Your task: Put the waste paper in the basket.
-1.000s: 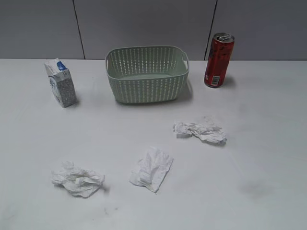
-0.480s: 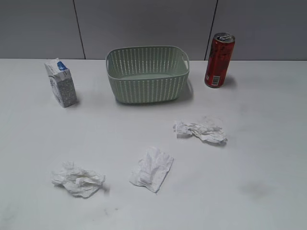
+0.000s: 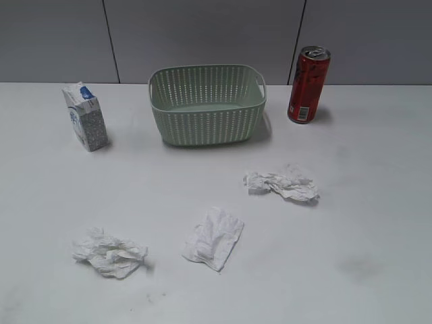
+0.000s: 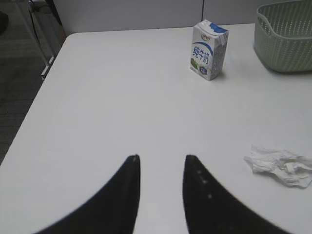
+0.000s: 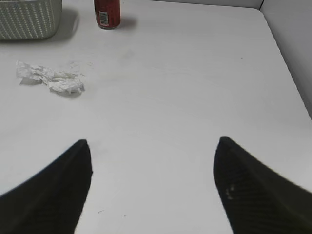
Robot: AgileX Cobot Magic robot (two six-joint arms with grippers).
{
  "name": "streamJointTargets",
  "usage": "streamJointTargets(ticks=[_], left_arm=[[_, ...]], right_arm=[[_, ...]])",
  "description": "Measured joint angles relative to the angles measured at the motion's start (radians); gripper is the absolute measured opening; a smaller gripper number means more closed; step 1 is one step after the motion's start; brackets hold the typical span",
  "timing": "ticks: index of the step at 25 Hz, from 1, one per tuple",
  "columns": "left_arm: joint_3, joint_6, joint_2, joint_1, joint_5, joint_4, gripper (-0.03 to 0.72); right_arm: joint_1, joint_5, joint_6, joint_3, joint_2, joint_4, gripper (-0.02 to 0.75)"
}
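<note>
Three crumpled white paper wads lie on the white table: one at the front left (image 3: 110, 252), one in the middle (image 3: 214, 237), one at the right (image 3: 281, 183). The pale green lattice basket (image 3: 206, 103) stands behind them, with nothing visible inside. No gripper shows in the exterior view. My left gripper (image 4: 161, 158) is open and empty above bare table, with the front-left wad (image 4: 280, 165) to its right and the basket's edge (image 4: 286, 36) far right. My right gripper (image 5: 153, 144) is wide open and empty, with the right wad (image 5: 50, 79) and the basket's corner (image 5: 29, 19) to its upper left.
A grey-speckled carton with a blue top (image 3: 85, 117) stands left of the basket and shows in the left wrist view (image 4: 208, 50). A red drink can (image 3: 308, 84) stands right of the basket and shows in the right wrist view (image 5: 107, 13). The table's edges run along the left (image 4: 29, 122) and the right (image 5: 287, 63).
</note>
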Motion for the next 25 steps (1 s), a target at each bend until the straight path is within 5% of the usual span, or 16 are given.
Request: streamJointTargets(ticks=[8, 14, 16, 25], left_arm=[[0.000, 0.000, 0.000, 0.000, 0.000, -0.005, 0.253], [0.000, 0.000, 0.000, 0.000, -0.001, -0.021, 0.558], [0.000, 0.000, 0.000, 0.000, -0.001, -0.032, 0.608], [0.000, 0.000, 0.000, 0.000, -0.001, -0.049, 0.600]], right_arm=[[0.000, 0.000, 0.000, 0.000, 0.000, 0.000, 0.588], [0.000, -0.001, -0.002, 0.000, 0.040, 0.000, 0.588], [0.000, -0.010, -0.005, -0.008, 0.083, 0.000, 0.588], [0.000, -0.098, -0.036, -0.055, 0.379, 0.031, 0.588]])
